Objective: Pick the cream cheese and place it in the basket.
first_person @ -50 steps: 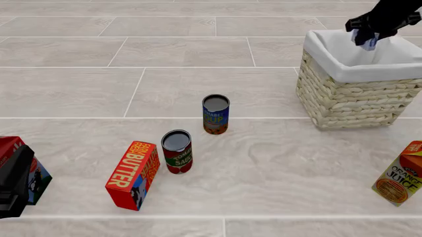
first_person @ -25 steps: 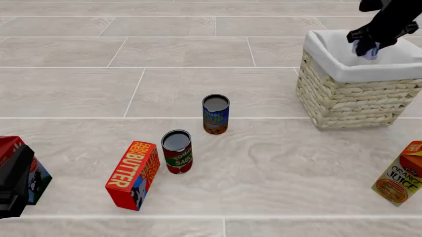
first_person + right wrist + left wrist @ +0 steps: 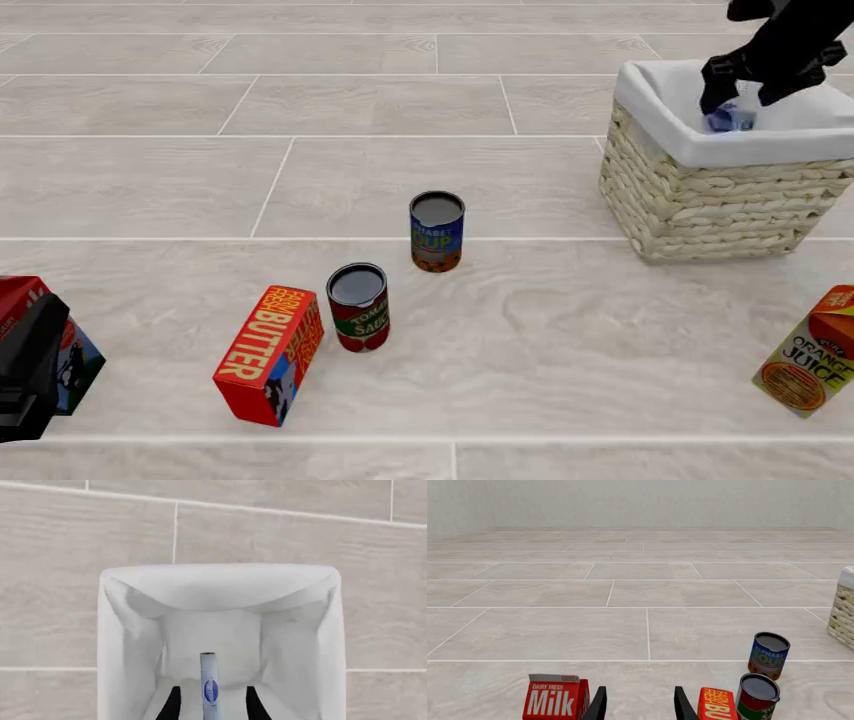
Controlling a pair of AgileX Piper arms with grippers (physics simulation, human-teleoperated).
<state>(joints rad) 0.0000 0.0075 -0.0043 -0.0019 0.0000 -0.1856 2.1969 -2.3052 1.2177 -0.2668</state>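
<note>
Partly hidden, the cream cheese (image 3: 730, 118) sits inside the basket (image 3: 707, 205) — both arms' fingers spread, touching nothing

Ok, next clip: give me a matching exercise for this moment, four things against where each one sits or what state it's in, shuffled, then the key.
Things:
1. cream cheese
2. butter box
3. orange juice carton
4. left gripper

Places or states:
A. at the front view's right edge, in front of the basket
B. open, low beside the milk carton
C. inside the basket, between the right gripper's spread fingers
D. just left of the tomato sauce can

Pairs: 1-C, 2-D, 3-A, 4-B
</note>
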